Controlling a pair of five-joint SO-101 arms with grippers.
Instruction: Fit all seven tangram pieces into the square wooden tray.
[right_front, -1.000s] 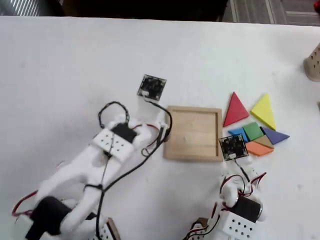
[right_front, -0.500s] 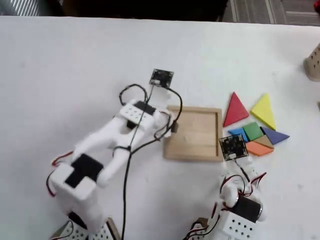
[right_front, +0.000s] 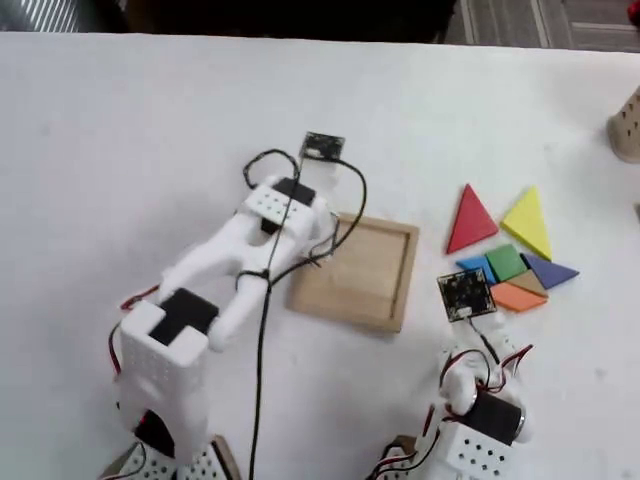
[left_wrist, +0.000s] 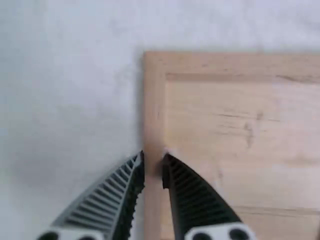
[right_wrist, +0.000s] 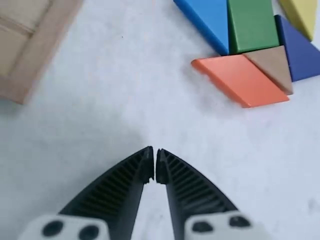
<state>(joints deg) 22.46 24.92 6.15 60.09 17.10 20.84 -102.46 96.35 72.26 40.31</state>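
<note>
My left pincer (left_wrist: 153, 167) pinches the tray (right_front: 408, 280) rim at centre frame, likely to drag and turn it. My right pincer (right_wrist: 154, 164), pressed together, hovers near the pieces (right_front: 505, 262).

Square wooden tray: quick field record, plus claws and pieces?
tray: square wooden tray, empty, askew on white table
left claw: shut on the tray's rim
right claw: shut, empty, over bare table
pieces beside tray: red triangle, yellow triangle, light blue triangle, green square, dark blue triangle, tan triangle, orange parallelogram
</note>
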